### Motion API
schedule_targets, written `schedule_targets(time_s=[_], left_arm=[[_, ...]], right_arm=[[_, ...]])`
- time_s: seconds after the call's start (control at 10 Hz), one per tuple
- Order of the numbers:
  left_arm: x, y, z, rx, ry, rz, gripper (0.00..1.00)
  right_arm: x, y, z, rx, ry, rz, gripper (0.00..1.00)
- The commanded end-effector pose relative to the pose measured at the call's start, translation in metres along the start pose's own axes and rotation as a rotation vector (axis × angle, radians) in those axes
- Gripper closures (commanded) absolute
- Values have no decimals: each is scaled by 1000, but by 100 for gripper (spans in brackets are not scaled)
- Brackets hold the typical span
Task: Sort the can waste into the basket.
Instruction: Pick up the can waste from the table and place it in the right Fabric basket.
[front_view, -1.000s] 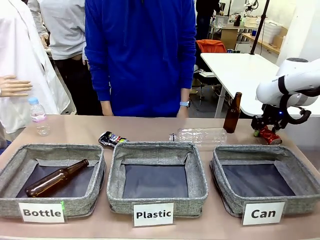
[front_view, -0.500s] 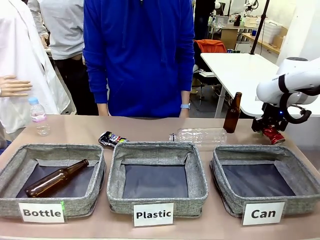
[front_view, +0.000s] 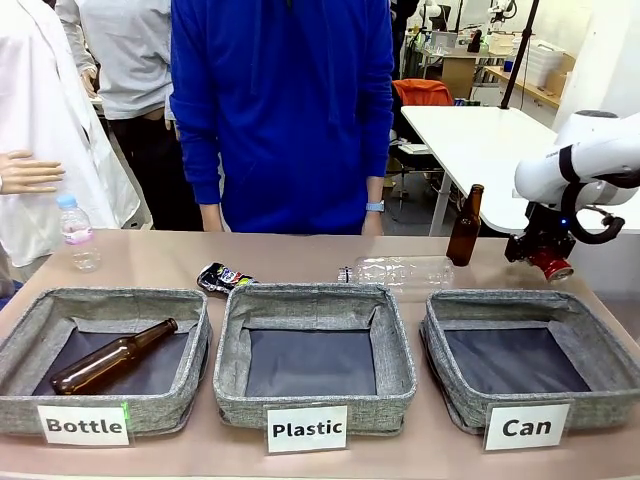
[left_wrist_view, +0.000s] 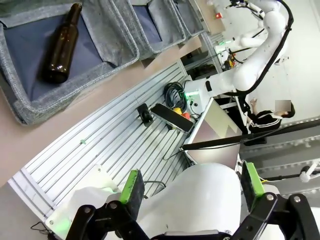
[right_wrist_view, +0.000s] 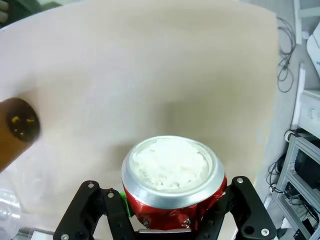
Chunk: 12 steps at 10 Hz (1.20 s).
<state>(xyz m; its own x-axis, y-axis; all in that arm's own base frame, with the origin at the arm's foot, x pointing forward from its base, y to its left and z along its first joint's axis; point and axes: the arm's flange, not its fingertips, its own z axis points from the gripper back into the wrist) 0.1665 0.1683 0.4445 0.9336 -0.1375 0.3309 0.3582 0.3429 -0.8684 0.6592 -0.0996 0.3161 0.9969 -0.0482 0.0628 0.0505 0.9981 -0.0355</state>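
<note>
R gripper (right_wrist_view: 172, 212) is clamped on the red can (right_wrist_view: 172, 175), jaws pinching its crushed sides. The silver top faces the wrist cam, so the can's axis runs along the fingers. In front view the R gripper (front_view: 545, 254) holds the red can (front_view: 553, 266) low, close to the table, just past the far right corner of the "Can" basket (front_view: 470, 405). Basket opening lies toward the robot's side, a bit left of the can. Judging from that, next move = lift and short carry inward over the rim, then let go.

L gripper (left_wrist_view: 192, 185) is wide open w/ nothing btwn the pads, parked back over the robot's base.

Black can (front_view: 222, 277) lies flat on the table behind the gap btwn "Bottle" basket (front_view: 190, 380) and "Plastic" basket (front_view: 232, 385), probably nearer the L arm's side.

Count:
- 2 cans
- 3 baskets
- 2 brown bottles: one in the "Bottle" basket (front_view: 113, 356), one upright (front_view: 464, 226)
- 2 clear bottles: one lying (front_view: 400, 271), one small upright (front_view: 77, 232)
</note>
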Motion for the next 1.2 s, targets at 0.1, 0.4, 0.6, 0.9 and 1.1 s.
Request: schedule_targets(time_s=[0.1,0.4,0.6,0.9,1.1], left_arm=[[3,-4,3,-20,-10,6,0],[3,-4,3,-20,-10,6,0],[3,-4,3,-20,-10,6,0],[3,-4,3,-20,-10,6,0],[3,-4,3,-20,-10,6,0]], right_arm=[[-41,-9,88,56,-43,111,100],[-131,2,171,158,-128,503,100],[-201,27,185,176,-150,873,100],[-270,68,183,274,-171,1332,100],[-309,97,162,197,-199,1530,100]])
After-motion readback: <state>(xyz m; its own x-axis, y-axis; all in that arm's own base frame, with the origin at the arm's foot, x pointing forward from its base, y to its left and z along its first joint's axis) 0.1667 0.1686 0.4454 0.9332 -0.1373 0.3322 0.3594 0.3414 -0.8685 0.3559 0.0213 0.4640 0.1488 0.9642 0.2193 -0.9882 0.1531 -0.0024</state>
